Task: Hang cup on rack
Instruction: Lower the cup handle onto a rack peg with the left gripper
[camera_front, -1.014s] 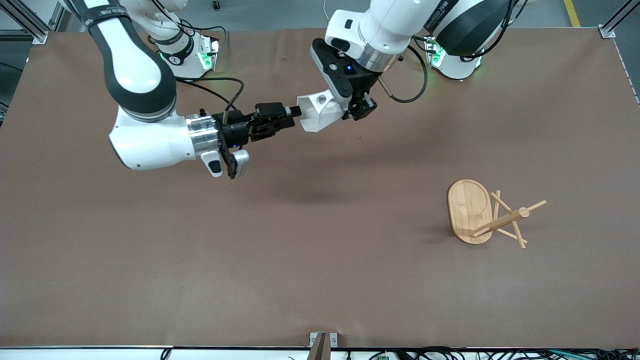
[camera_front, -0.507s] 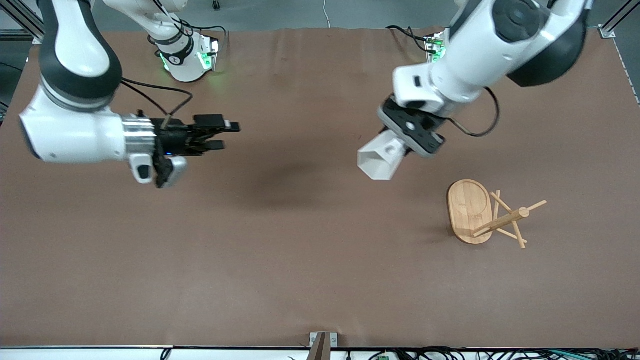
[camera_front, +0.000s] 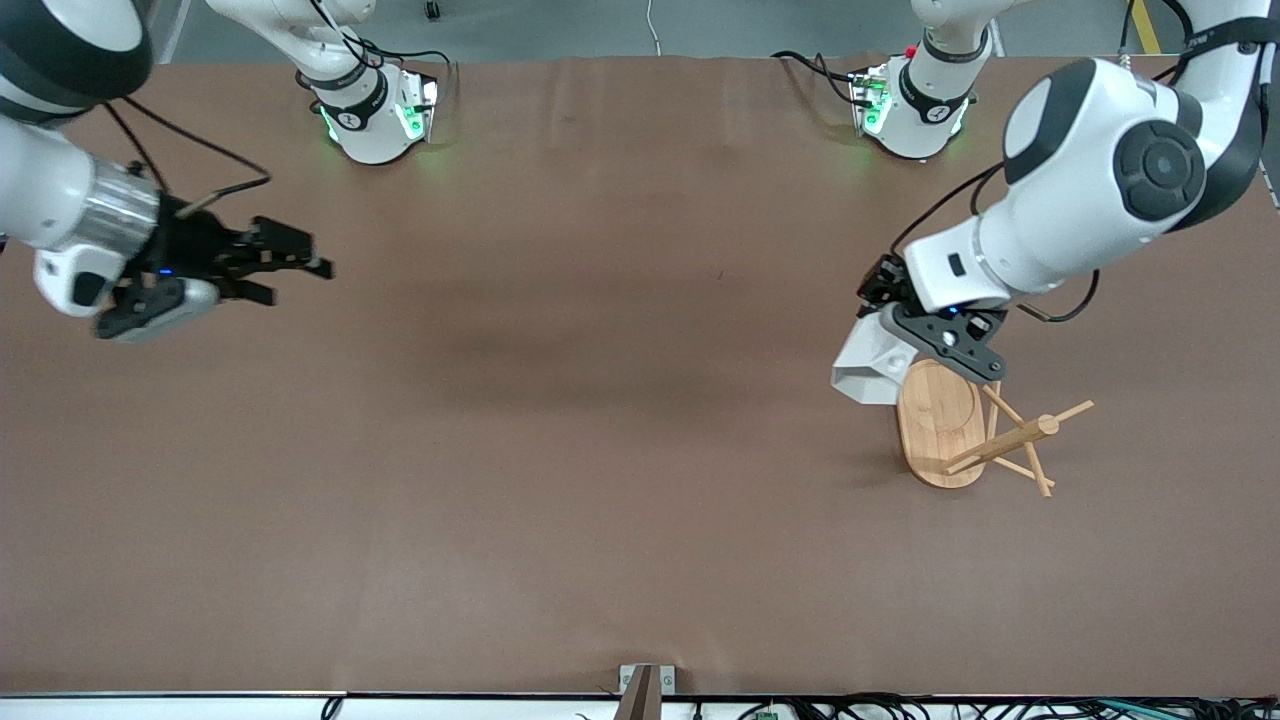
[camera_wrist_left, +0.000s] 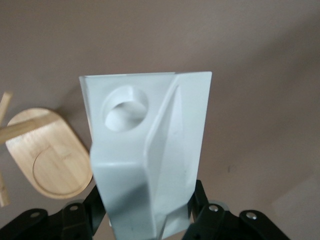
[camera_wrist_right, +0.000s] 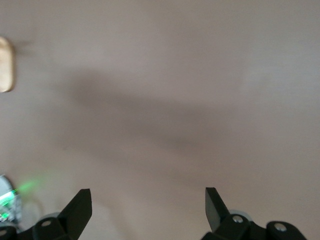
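The right pincer draws back with fingers spread wide and empty, over bare brown desk toward its own end. The left pincer grips the small white faceted cup (handle hole outward) over the light bamboo rack, whose post tips toward three o'clock; its pegs lie at about four o'clock.

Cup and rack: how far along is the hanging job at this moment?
Done: the cup is off the table, clamped in the left gripper, with its pierced handle showing in the left wrist view. In hand: it is carried over the table at the edge of the rack. Left: no peg passes through the handle hole yet. The right gripper is still drawing back, open, to its own end.
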